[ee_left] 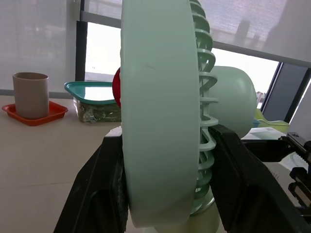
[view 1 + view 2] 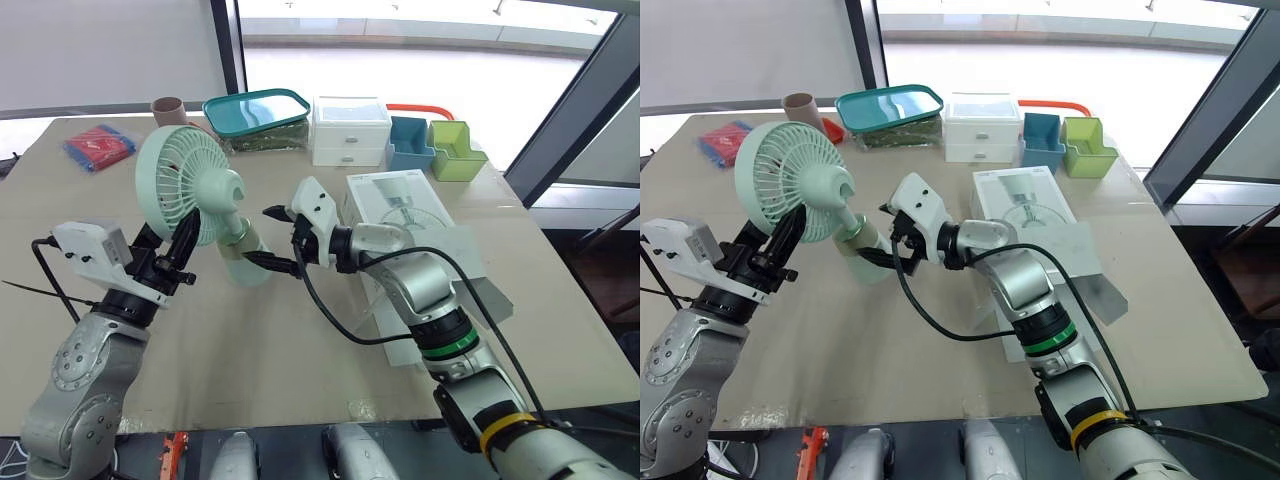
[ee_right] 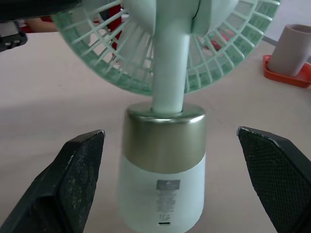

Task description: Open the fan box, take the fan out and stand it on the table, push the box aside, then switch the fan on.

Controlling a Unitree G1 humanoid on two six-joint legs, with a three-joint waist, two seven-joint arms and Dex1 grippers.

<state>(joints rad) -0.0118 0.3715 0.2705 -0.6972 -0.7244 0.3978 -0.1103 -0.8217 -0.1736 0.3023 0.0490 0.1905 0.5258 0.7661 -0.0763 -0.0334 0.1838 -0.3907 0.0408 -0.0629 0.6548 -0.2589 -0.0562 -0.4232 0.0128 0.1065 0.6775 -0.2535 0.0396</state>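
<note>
Mint desk fan [image 2: 190,190], beside the opened fan box [image 2: 400,205], its base at the worktop [image 2: 300,380]. Left gripper [image 1: 167,138] fingers clamp the guard rim; right gripper [image 3: 170,132] fingers stand wide, flanking the base. Advisable: settle base flat before releasing.

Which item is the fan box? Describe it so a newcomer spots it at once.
On the beige table, look at the right half, just in front of the white drawer unit and the blue bin. The fan box lies flat there; it is the only white carton with a fan picture printed on top.
</note>
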